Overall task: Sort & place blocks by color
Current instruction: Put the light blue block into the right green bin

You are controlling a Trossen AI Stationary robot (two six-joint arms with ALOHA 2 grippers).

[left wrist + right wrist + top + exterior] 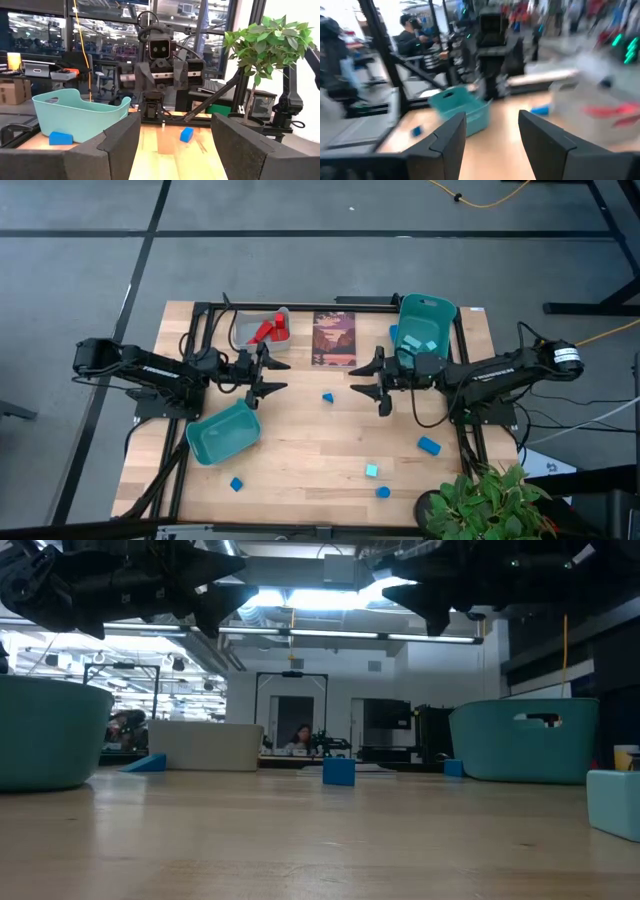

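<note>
Pale wood forms the table top, framed by dark rails. The left gripper hangs above the table between the grey bin and the near teal bin, its fingers spread apart with nothing between them. The right gripper hangs above the table just in front of the far teal bin, its fingers likewise parted and empty. The two grippers face each other across the middle of the table, well apart.

Location of the blocks:
- Red blocks lie inside the grey bin at the far left of the table.
- Light cyan blocks lie inside the far teal bin.
- A dark blue block rests on the bare wood between the two grippers; in the low view it stands alone at mid-table.
- A blue bar lies on the wood near the right edge, below the right arm.
- A light cyan cube and a blue cube sit near the front edge, beside a potted plant.
- One blue block sits near the front left, just in front of the near teal bin.

A dark picture card lies flat between the grey bin and the far teal bin. The near teal bin is empty.
</note>
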